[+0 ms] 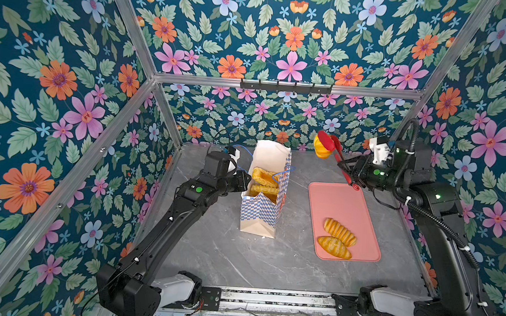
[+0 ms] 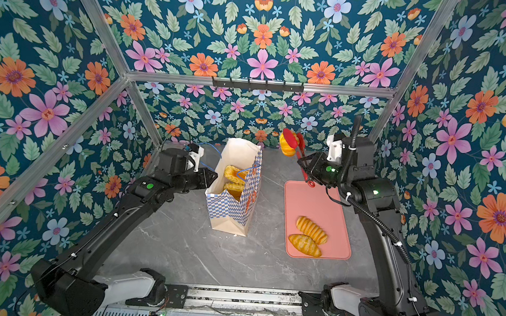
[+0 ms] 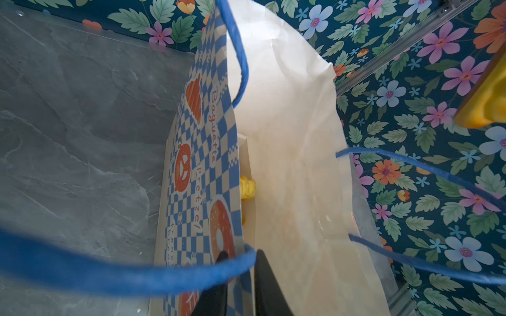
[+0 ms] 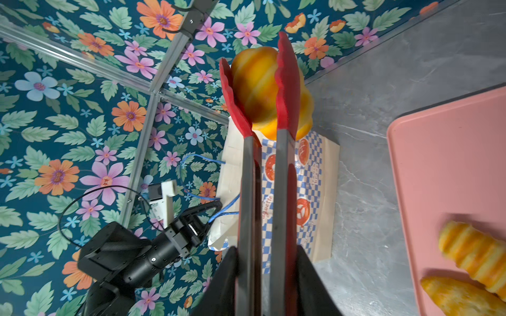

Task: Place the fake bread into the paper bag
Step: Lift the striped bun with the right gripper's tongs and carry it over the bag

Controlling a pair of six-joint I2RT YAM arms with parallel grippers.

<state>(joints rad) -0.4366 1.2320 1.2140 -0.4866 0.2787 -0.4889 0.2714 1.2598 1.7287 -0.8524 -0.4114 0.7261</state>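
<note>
The paper bag (image 1: 261, 214) (image 2: 229, 212) stands open left of centre, with two pieces of fake bread (image 1: 264, 178) (image 2: 233, 175) inside. My left gripper (image 1: 245, 179) (image 3: 241, 253) is shut on the bag's left rim, one finger outside the checkered wall (image 3: 205, 164) and one inside. My right gripper (image 1: 347, 171) (image 4: 267, 247) is shut on the red-tipped tongs (image 1: 341, 163) (image 4: 247, 191). The tongs pinch a yellow-orange bun (image 1: 320, 151) (image 2: 287, 149) (image 4: 257, 84) in the air, to the right of the bag's mouth. Two ridged loaves (image 1: 339, 232) (image 1: 334, 247) lie on the pink tray (image 1: 337, 201).
The pink tray (image 2: 313, 199) lies flat on the grey marble table, right of the bag. The bag's blue cord handles (image 3: 238, 54) hang loose by my left gripper. Floral walls and aluminium frame posts close in the back and both sides.
</note>
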